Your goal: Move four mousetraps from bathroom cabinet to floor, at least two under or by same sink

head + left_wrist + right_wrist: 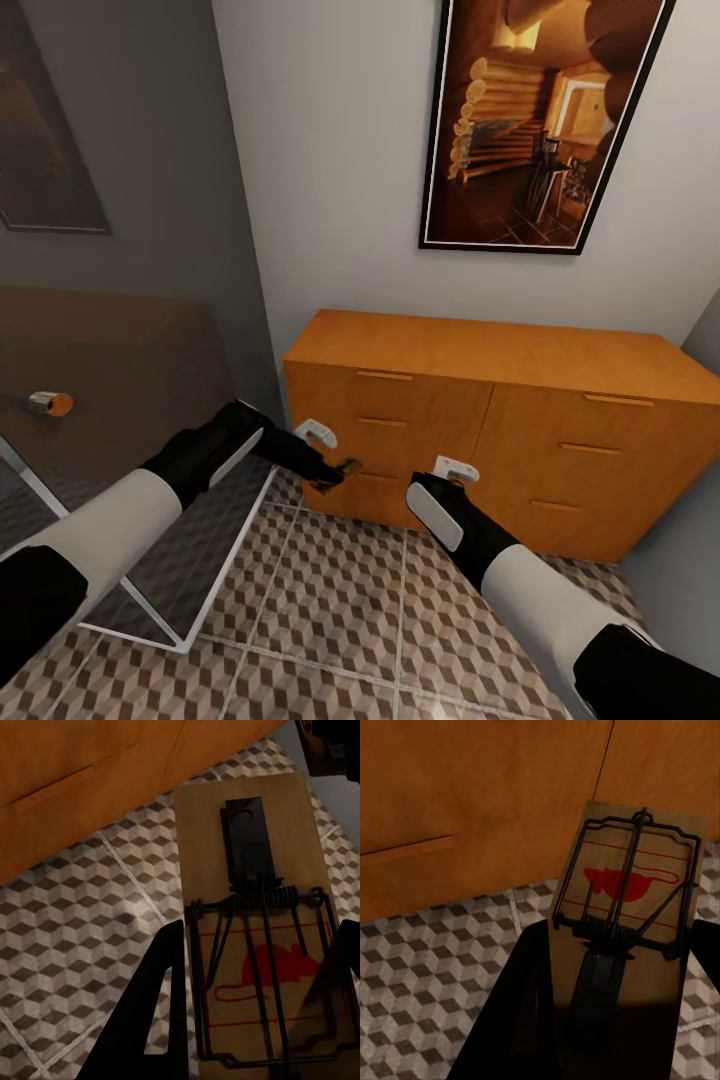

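Left tool [251, 1009] closed on 1 mousetrap [255, 930], plate clamped flat between its 2 fingers [154, 1012], sticking out past the tips, held above the bathroom floor [67, 945] just in front of the cabinet [480, 400]. Right tool [611, 1020] likewise closed on a second mousetrap [626, 900], wire end beyond the fingertips, near the cabinet's lower drawers, over the tiles.

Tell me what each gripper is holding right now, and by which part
Each holds a mousetrap. The left gripper clamps its mousetrap across the long edges at the red-mouse end; the right gripper clamps its mousetrap across the long edges at the plain end.
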Robot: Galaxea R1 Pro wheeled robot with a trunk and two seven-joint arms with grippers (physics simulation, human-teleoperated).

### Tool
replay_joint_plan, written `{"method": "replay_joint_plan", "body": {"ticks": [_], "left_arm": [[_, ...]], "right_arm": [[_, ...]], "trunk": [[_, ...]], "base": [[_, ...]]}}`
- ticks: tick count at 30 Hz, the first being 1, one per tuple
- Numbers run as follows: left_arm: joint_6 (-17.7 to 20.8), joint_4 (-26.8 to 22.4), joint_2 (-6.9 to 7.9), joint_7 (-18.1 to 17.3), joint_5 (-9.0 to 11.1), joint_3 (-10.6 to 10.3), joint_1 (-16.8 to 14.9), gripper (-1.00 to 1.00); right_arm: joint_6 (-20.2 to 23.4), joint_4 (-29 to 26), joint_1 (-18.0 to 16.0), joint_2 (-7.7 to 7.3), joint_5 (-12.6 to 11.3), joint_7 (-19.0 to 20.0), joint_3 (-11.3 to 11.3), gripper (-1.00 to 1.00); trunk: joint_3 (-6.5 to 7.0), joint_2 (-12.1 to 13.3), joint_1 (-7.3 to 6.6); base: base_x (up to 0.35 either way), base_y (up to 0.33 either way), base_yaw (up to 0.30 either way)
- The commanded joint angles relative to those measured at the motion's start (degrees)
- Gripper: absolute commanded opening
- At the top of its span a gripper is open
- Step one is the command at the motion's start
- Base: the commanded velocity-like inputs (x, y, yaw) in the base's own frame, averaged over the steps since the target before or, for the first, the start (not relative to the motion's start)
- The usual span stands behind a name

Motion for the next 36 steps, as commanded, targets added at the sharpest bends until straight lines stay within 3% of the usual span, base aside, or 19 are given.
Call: {"method": "replay_joint_plan", "body": {"ticks": [1,17,23,28,32,36], "left_arm": [[0.17,-0.03,-0.01,0.25,0.20,-0.22,-0.02,-1.00],[0.08,0.05,-0.35,0.42,0.16,-0.24,1.19,-1.00],[-3.27,0.60,-0.49,0.68,0.26,-0.24,2.84,-1.00],[-4.09,3.67,-0.63,0.92,0.39,-0.31,3.36,-1.00],[-9.74,7.81,-0.84,0.86,0.53,-0.37,3.75,-1.00],[-14.46,16.52,-3.49,0.80,0.50,-0.36,3.80,-1.00]], "right_arm": [[0.46,-0.06,-0.03,-0.03,0.02,-0.35,0.21,-1.00],[0.46,0.12,1.99,0.06,0.43,-0.37,0.21,-1.00],[0.46,0.33,2.46,0.00,0.51,-0.34,0.21,-1.00],[0.46,0.42,2.48,-0.09,0.52,-0.25,0.21,-1.00],[0.51,0.37,3.20,-0.34,0.85,0.94,0.26,-1.00],[0.54,0.43,4.88,-0.45,5.91,4.39,0.30,-1.00]], "trunk": [[-0.06,-0.03,0.00],[-0.06,-0.03,0.00],[-0.06,-0.03,0.00],[-0.06,-0.03,0.00],[-0.06,-0.03,0.00],[-0.06,-0.03,0.00]], "base": [[0.000,0.000,0.000],[0.000,0.000,0.000],[0.000,0.000,0.000],[0.000,0.000,0.000],[0.000,0.000,0.000],[0.000,0.000,0.000]]}}
